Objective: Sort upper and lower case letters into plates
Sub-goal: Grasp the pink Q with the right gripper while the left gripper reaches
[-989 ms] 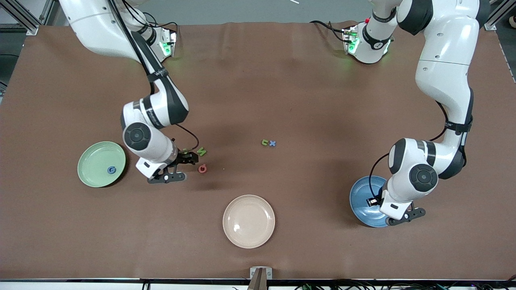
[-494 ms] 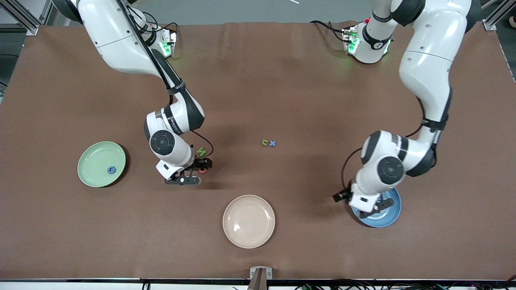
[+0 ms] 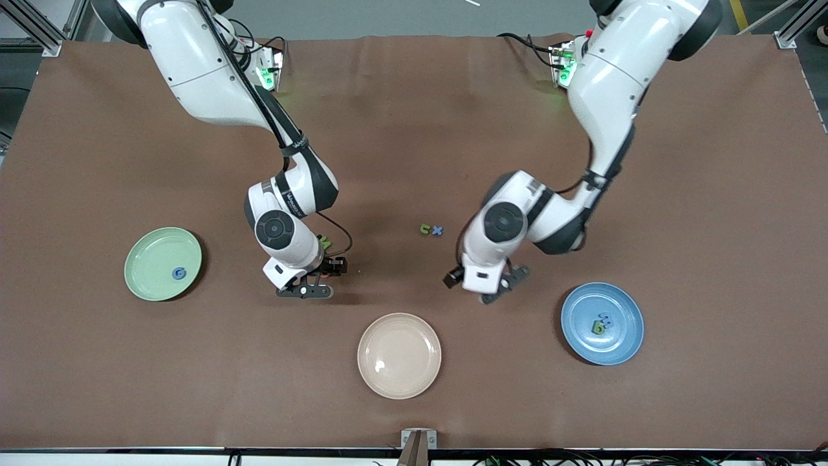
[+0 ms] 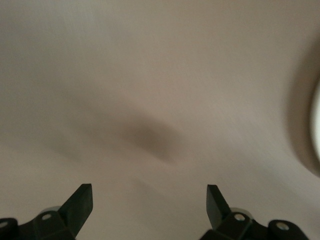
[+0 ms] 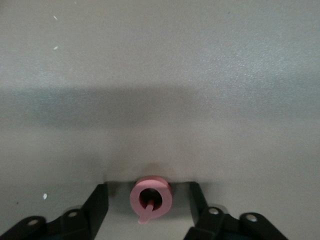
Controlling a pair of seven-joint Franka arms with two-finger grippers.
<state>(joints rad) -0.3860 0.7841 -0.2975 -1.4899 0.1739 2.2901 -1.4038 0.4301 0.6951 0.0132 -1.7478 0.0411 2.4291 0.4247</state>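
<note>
Between the right gripper's (image 5: pixel 148 200) unclosed fingers lies a pink ring-shaped Q (image 5: pixel 150 198); left gripper (image 4: pixel 149 200) gapes.

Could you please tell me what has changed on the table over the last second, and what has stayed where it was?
The left gripper left the blue plate, where two letters now show, and swung open over bare table toward the middle. The right gripper shifted from beside the green N to straddle the pink Q, its fingers open on either side. The green plate with its blue G, the cream plate and the two middle letters stayed put.
</note>
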